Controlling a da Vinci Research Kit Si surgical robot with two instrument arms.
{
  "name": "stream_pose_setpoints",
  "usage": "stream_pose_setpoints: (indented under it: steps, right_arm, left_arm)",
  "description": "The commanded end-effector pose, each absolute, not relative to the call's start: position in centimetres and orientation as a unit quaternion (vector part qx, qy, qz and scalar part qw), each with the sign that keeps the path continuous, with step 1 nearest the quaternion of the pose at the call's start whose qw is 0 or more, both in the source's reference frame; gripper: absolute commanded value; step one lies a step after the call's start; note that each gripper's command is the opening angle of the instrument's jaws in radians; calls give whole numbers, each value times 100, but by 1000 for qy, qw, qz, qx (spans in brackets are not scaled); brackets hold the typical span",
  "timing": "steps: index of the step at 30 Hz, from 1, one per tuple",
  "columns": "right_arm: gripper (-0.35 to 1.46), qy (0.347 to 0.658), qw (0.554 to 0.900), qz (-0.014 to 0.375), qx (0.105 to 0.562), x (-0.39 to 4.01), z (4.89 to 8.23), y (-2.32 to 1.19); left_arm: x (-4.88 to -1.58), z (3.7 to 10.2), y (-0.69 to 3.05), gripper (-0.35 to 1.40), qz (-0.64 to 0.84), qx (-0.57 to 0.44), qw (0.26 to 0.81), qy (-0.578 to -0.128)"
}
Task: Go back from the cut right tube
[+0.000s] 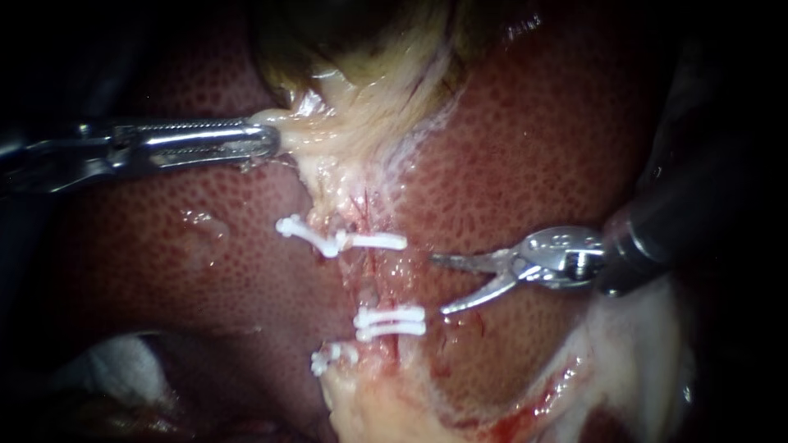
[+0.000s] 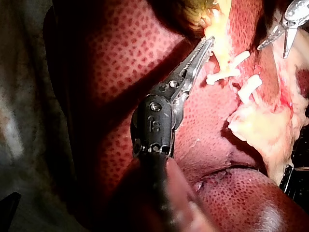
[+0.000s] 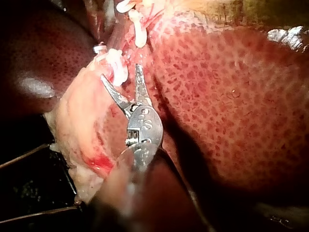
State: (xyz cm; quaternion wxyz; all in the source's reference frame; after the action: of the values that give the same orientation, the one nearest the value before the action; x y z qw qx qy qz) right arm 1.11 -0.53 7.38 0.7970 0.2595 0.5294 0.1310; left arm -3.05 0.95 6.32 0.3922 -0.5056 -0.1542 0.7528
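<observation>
**Open jaws beside clipped stump**

Liver (image 1: 533, 148) lies bare. Left instrument (image 1: 271, 141) clamps gallbladder (image 1: 361, 98). Right instrument (image 1: 439, 284), jaws apart, sits just beside cut right tube (image 1: 371, 283) between 3 clips (image 1: 390, 320). Risk: withdrawing with jaws apart could nick liver or snag a clip.

A: Instrument finish?
B: The left instrument (image 1: 271, 141) and right instrument (image 1: 440, 284) are bright polished metal.
A: Tissue surfaces?
B: The liver (image 1: 533, 148) is wet, glossy and finely stippled. The gallbladder (image 1: 361, 49) is slick.
A: Other items?
B: The clips (image 1: 373, 241) are white, smooth and plastic-looking. The pale patch (image 1: 115, 369) may be cloth, but the view is dim.
</observation>
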Motion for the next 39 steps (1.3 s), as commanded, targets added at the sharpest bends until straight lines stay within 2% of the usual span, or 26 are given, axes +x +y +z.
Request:
stream_pose_setpoints:
  steps: [1, 12, 21, 28, 39]
  right_arm:
    - [143, 529, 798, 133, 257, 107, 733, -50]
    - [143, 533, 804, 126, 230, 93, 699, -34]
    - [143, 535, 803, 128, 228, 91, 698, -34]
    - [143, 538, 802, 129, 226, 90, 698, -34]
    - [143, 541, 800, 135, 222, 90, 699, -31]
  left_arm:
    - [-305, 632, 95, -35, 753, -506, 392, -154]
    - [-309, 634, 92, -35, 753, -505, 393, -152]
    - [-348, 666, 65, -35, 766, -497, 374, -161]
    - [-375, 694, 67, -35, 772, -489, 371, -165]
    - [-380, 712, 69, -35, 774, -483, 373, -168]
